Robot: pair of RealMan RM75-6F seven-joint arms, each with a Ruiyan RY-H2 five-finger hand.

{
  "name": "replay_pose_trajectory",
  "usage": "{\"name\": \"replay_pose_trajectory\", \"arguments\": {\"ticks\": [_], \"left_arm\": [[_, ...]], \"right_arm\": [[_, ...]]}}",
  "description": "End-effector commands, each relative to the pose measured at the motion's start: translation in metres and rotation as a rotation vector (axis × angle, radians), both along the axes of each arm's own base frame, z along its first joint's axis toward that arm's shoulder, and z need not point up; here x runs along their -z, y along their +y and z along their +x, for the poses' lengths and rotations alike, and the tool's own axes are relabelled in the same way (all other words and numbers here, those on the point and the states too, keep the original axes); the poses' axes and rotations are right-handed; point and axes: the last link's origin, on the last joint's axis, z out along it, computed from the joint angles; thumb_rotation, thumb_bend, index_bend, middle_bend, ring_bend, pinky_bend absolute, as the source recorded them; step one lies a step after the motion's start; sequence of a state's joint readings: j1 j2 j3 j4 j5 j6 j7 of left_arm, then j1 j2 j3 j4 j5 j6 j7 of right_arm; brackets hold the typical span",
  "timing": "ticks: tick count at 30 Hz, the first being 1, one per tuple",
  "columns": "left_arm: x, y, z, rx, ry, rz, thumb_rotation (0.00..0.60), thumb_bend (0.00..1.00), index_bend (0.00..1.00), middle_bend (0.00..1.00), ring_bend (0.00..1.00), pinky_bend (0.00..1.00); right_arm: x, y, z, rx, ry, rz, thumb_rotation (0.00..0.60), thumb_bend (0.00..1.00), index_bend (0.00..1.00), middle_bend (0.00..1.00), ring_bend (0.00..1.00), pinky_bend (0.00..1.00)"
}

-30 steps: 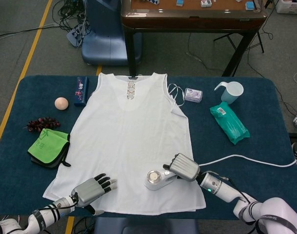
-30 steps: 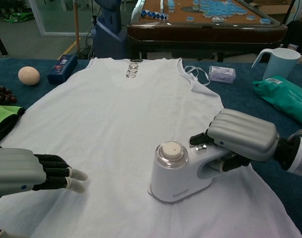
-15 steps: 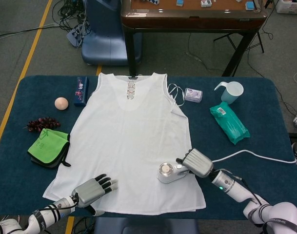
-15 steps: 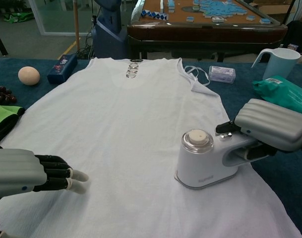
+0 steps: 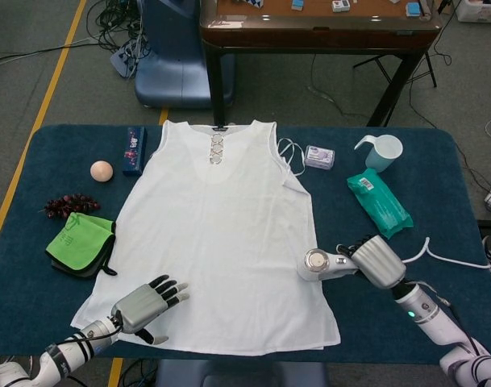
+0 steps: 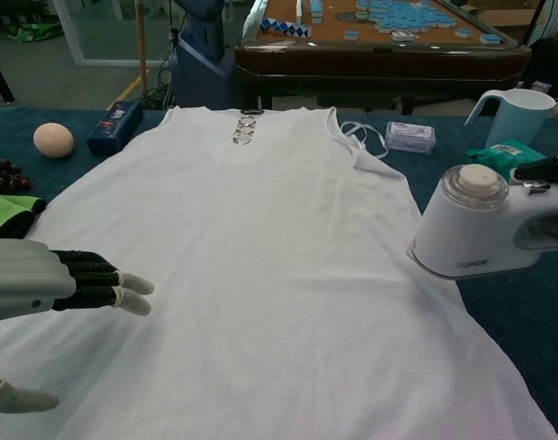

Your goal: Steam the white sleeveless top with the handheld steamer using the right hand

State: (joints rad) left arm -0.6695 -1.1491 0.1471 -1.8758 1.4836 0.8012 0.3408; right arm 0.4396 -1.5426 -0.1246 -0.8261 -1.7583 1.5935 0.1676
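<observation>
Right hand (image 5: 380, 261): clamped on steamer (image 5: 319, 264) at the top's (image 5: 217, 234) right edge.
Left hand (image 5: 144, 301): holds nothing, fingers apart, above the hem.

Both hands have ribbed silver-grey backs. The left hand (image 5: 142, 302) shows black fingers with pale tips and a black-banded white wrist; the right hand's (image 5: 377, 261) white forearm carries a small green light.
</observation>
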Motion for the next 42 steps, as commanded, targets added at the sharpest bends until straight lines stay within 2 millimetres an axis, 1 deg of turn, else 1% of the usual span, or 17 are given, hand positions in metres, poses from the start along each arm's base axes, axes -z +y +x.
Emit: {"name": "replay_pose_trajectory", "arguments": {"ticks": [1, 5, 8, 14, 17, 21, 23, 25, 26, 27, 29, 31, 33, 37, 40, 42], "left_arm": [[-0.006, 0.003, -0.002, -0.021, -0.016, 0.031, 0.331, 0.21, 0.05, 0.00, 0.01, 0.00], [-0.013, 0.006, -0.002, -0.038, -0.039, 0.065, 0.335, 0.21, 0.05, 0.00, 0.01, 0.00], [-0.021, 0.009, -0.002, -0.052, -0.067, 0.103, 0.338, 0.21, 0.05, 0.00, 0.01, 0.00], [-0.035, 0.011, -0.006, -0.084, -0.103, 0.163, 0.339, 0.21, 0.05, 0.00, 0.01, 0.00], [-0.041, 0.011, -0.009, -0.100, -0.118, 0.188, 0.337, 0.21, 0.05, 0.00, 0.01, 0.00], [-0.046, 0.010, -0.013, -0.117, -0.130, 0.210, 0.338, 0.21, 0.05, 0.00, 0.01, 0.00], [-0.048, 0.009, -0.015, -0.123, -0.135, 0.219, 0.336, 0.21, 0.05, 0.00, 0.01, 0.00], [-0.050, 0.008, -0.017, -0.129, -0.140, 0.227, 0.336, 0.21, 0.05, 0.00, 0.01, 0.00], [-0.051, 0.008, -0.017, -0.130, -0.143, 0.232, 0.337, 0.21, 0.05, 0.00, 0.01, 0.00], [-0.052, 0.008, -0.018, -0.132, -0.146, 0.236, 0.337, 0.21, 0.05, 0.00, 0.01, 0.00], [-0.054, 0.008, -0.019, -0.138, -0.155, 0.246, 0.338, 0.21, 0.05, 0.00, 0.01, 0.00], [-0.056, 0.008, -0.020, -0.144, -0.162, 0.253, 0.339, 0.21, 0.05, 0.00, 0.01, 0.00], [-0.057, 0.007, -0.022, -0.151, -0.167, 0.260, 0.339, 0.21, 0.05, 0.00, 0.01, 0.00], [-0.059, 0.007, -0.026, -0.165, -0.173, 0.271, 0.339, 0.21, 0.05, 0.00, 0.01, 0.00], [-0.063, 0.008, -0.029, -0.180, -0.187, 0.291, 0.339, 0.21, 0.05, 0.00, 0.01, 0.00], [-0.067, 0.008, -0.031, -0.188, -0.199, 0.314, 0.339, 0.21, 0.05, 0.00, 0.01, 0.00]], "right_arm": [[-0.010, 0.007, -0.017, 0.067, 0.014, -0.023, 0.600, 0.57, 0.89, 0.93, 0.87, 0.81], [-0.014, 0.010, -0.034, 0.148, 0.009, -0.037, 0.600, 0.57, 0.89, 0.92, 0.87, 0.81], [-0.013, 0.012, -0.048, 0.222, -0.003, -0.045, 0.600, 0.57, 0.89, 0.90, 0.84, 0.81], [-0.011, 0.015, -0.064, 0.291, -0.018, -0.068, 0.600, 0.56, 0.89, 0.86, 0.79, 0.80], [-0.010, 0.017, -0.071, 0.325, -0.010, -0.072, 0.600, 0.55, 0.89, 0.82, 0.76, 0.77], [-0.010, 0.020, -0.077, 0.361, -0.022, -0.078, 0.600, 0.51, 0.88, 0.77, 0.70, 0.73], [-0.010, 0.023, -0.080, 0.382, -0.029, -0.077, 0.600, 0.47, 0.82, 0.72, 0.65, 0.69], [-0.011, 0.025, -0.083, 0.409, -0.041, -0.078, 0.600, 0.38, 0.68, 0.63, 0.56, 0.62], [-0.012, 0.026, -0.084, 0.419, -0.051, -0.081, 0.600, 0.35, 0.63, 0.60, 0.53, 0.60], [-0.013, 0.027, -0.084, 0.427, -0.058, -0.083, 0.600, 0.30, 0.57, 0.55, 0.49, 0.58], [-0.014, 0.029, -0.085, 0.445, -0.071, -0.082, 0.600, 0.24, 0.45, 0.48, 0.43, 0.53], [-0.015, 0.032, -0.085, 0.455, -0.079, -0.079, 0.600, 0.20, 0.33, 0.41, 0.36, 0.47], [-0.017, 0.034, -0.084, 0.463, -0.085, -0.077, 0.600, 0.18, 0.25, 0.36, 0.32, 0.44], [-0.020, 0.038, -0.084, 0.482, -0.091, -0.071, 0.600, 0.15, 0.14, 0.29, 0.26, 0.39], [-0.024, 0.041, -0.080, 0.482, -0.106, -0.076, 0.600, 0.15, 0.09, 0.25, 0.23, 0.37], [-0.030, 0.043, -0.076, 0.471, -0.126, -0.087, 0.600, 0.15, 0.08, 0.24, 0.22, 0.37]]}}
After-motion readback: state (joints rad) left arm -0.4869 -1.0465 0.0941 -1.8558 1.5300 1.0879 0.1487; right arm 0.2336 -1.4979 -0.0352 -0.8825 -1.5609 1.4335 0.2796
